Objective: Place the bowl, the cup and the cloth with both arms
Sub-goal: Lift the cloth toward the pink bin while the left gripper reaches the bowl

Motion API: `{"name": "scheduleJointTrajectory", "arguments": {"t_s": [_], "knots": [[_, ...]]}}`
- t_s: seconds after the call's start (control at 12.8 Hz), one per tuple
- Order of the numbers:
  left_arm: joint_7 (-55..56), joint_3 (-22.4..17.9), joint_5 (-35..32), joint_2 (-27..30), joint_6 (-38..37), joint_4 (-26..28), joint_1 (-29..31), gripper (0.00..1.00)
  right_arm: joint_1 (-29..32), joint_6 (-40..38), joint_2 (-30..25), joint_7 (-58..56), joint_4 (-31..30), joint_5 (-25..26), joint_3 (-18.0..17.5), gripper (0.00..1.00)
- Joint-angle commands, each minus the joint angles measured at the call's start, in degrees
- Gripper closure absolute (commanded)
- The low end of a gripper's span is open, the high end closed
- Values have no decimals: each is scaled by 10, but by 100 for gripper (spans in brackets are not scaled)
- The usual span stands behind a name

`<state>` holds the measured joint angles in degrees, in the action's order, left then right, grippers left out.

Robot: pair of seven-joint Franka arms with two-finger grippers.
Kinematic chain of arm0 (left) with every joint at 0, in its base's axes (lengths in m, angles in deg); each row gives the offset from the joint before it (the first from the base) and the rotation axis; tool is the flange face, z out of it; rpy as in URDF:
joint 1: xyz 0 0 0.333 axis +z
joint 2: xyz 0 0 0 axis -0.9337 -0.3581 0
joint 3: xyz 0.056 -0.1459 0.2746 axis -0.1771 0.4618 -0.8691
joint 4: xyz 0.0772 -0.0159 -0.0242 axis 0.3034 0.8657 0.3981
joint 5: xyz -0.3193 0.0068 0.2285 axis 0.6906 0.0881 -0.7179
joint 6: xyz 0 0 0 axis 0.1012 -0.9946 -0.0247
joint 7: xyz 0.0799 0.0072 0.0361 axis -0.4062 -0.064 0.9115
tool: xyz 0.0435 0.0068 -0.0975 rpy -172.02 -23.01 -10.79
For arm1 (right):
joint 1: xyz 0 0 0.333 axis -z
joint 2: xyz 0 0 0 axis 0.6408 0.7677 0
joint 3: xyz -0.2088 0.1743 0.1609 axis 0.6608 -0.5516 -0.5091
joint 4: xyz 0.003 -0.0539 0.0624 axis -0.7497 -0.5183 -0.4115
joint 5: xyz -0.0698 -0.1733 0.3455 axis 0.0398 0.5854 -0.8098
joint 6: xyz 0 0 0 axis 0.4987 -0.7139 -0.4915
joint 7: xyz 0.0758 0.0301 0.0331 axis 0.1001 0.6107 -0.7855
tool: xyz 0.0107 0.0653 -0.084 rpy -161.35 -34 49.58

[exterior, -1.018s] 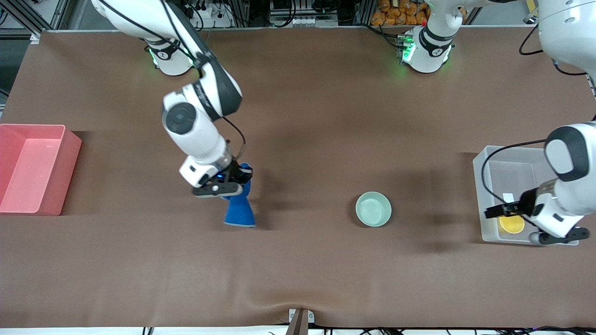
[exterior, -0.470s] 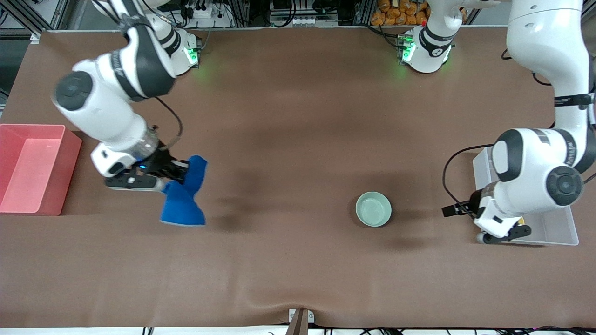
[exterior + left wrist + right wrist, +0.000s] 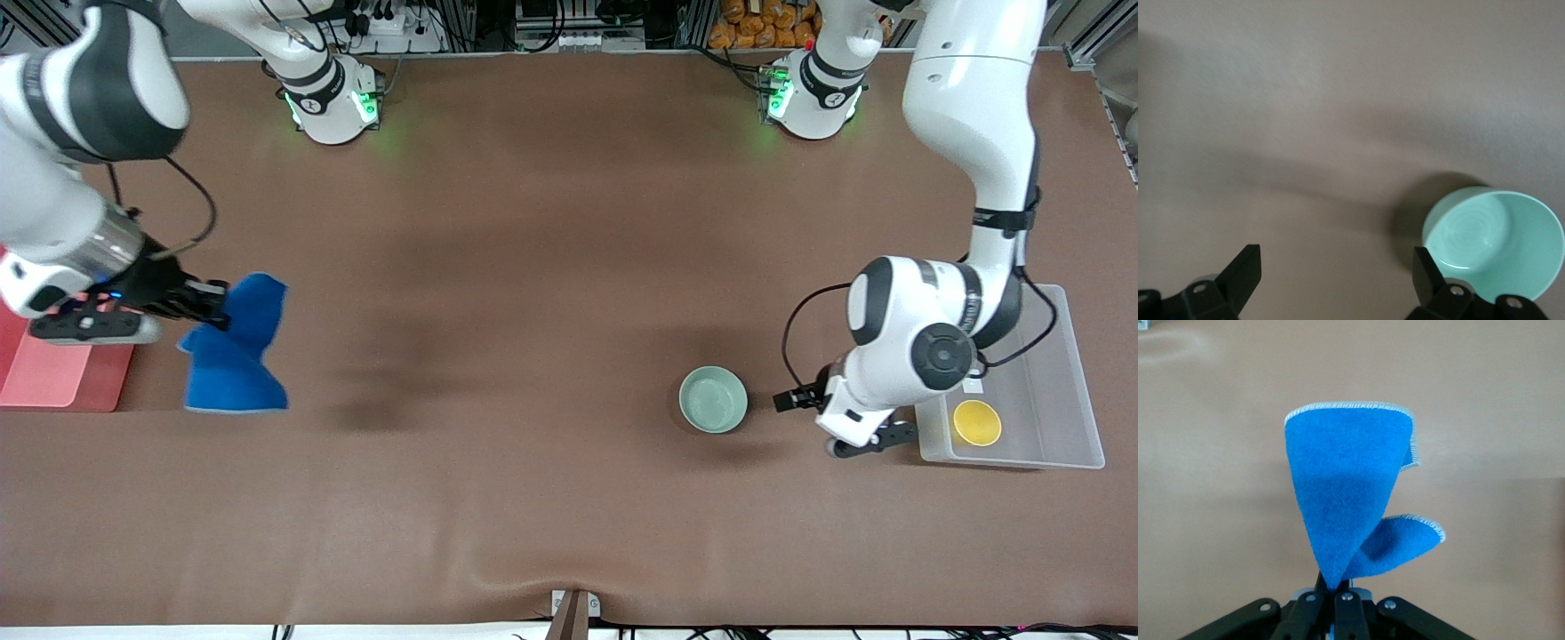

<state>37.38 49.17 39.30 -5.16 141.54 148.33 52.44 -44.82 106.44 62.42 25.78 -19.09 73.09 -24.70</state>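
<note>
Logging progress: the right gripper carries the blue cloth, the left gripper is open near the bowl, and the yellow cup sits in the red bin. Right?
Not quite: the front view shows the cup in the clear bin, not a red one. The right gripper does hold the cloth; the left gripper is open by the bowl.

Worktop [image 3: 551, 267]: brown surface lying bare across its whole middle, offering open passage between the two arms' ends. Bowl [image 3: 713, 400] standing alone, with the left end effector [image 3: 805, 411] hanging just beside it, fingers spread apart, on the side toward the clear bin [image 3: 1058, 382]; a narrow gap separating the two. Clear bin sitting at the left arm's end, cup [image 3: 977, 422] occupying its nearer corner. Red bin [image 3: 53, 382] sitting at the right arm's end, partly covered by the right end effector [image 3: 209, 307], which is carrying the cloth [image 3: 233, 356] in the air, hanging beside the bin's wall.
</note>
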Motion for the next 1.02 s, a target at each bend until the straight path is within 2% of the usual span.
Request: {"name": "scheduleJointTrajectory", "arguments": {"t_s": [0.0,0.39,0.47,0.55,0.63,0.78,0.86,0.94], "knots": [[24,7,-6,2,8,9,-12,0,67,-18,-23,-99,-14,5,-11,100],[73,27,-4,-25,30,14,-24,0,215,-58,-21,-302,-13,-5,-11,100],[80,32,-4,-31,50,21,-23,1,242,-58,-18,-339,-12,-5,-11,100],[83,35,-4,-32,72,36,-24,9,265,-59,-18,-374,-12,-5,-11,100],[84,35,-4,-32,96,51,-23,24,283,-59,-17,-403,-12,-5,-10,100],[88,36,-4,-33,113,59,-24,62,324,-66,-18,-481,-12,-5,-10,100],[101,36,-4,-34,113,59,-24,85,346,-67,-17,-502,-11,-5,-10,100],[108,36,-4,-34,113,59,-24,100,367,-68,-17,-529,-11,-4,-10,100]]}}
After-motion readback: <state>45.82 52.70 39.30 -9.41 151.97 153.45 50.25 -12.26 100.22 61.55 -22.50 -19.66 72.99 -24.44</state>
